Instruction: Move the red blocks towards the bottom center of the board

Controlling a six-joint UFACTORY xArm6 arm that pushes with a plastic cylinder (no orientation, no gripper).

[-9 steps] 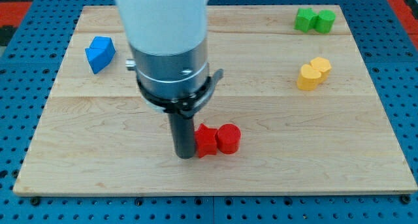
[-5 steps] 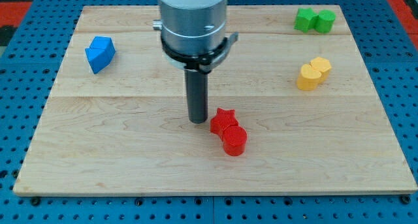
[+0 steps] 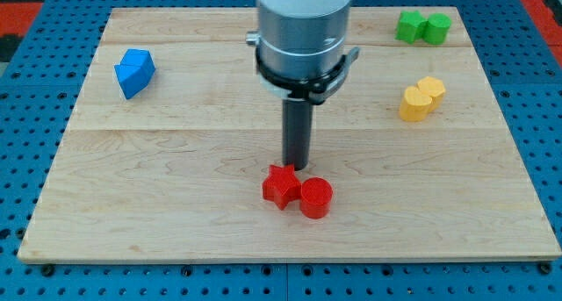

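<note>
My tip stands on the worktop at 12 o'clock of the red pair, just above the red star and close to touching its upper edge; whether contact is made cannot be told. I carry no jaws, only this rod, so nothing is clasped or released. The red star and the red cylinder lie side by side and touching, the cylinder at 4 o'clock of the star, both a little below the middle of the worktop and near its centre line.

Step in hand, as I judge it: pushing the pair toward 6 o'clock, with the tip behind them on the far side from the goal. The pair is already close to the bottom centre, and some bare wood remains between it and the lower edge. The next move calls for a short push toward 6 o'clock, aimed between the two blocks so that neither slips aside; the tip sits nearer the star, so the cylinder may lag.

No containers are present; every block rests directly on the worktop.
</note>
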